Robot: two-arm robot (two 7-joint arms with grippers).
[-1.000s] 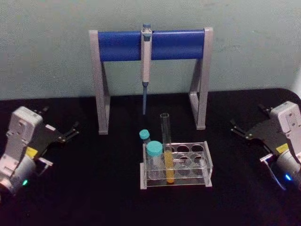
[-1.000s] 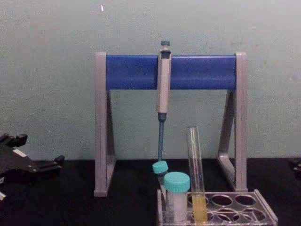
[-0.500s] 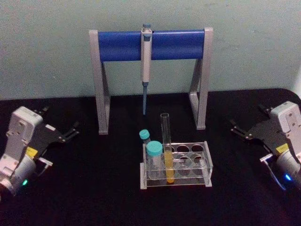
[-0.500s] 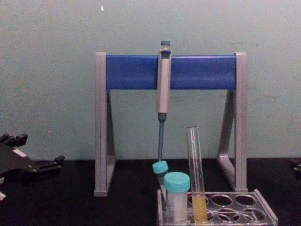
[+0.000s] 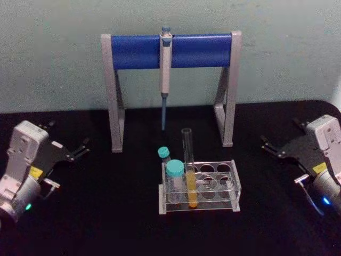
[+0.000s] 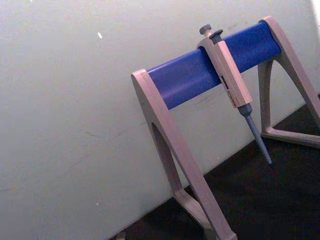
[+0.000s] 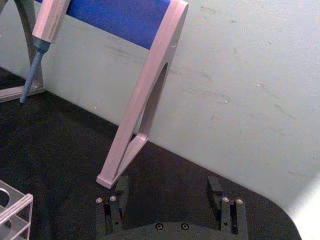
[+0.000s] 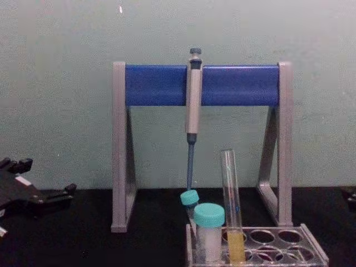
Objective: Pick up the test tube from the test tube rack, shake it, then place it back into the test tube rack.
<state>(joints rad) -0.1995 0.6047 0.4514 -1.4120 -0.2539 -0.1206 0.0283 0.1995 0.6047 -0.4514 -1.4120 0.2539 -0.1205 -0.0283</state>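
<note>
My left gripper (image 5: 68, 134) and right gripper (image 5: 279, 132) hover spread wide over the black tabletop (image 5: 106, 213); between them the low clear plastic rack (image 5: 235, 188) holds the tall glass tube of yellow liquid (image 5: 188, 160). A pale green wall (image 5: 53, 64) stands ahead.

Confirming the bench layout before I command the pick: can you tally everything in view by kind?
Uncapped test tube: 1
Teal-capped tubes: 2
Test tube rack: 1
Pipette stand: 1
Pipette: 1
Grippers: 2, the left gripper and right gripper, both open at the table's sides
Total: 8
</note>
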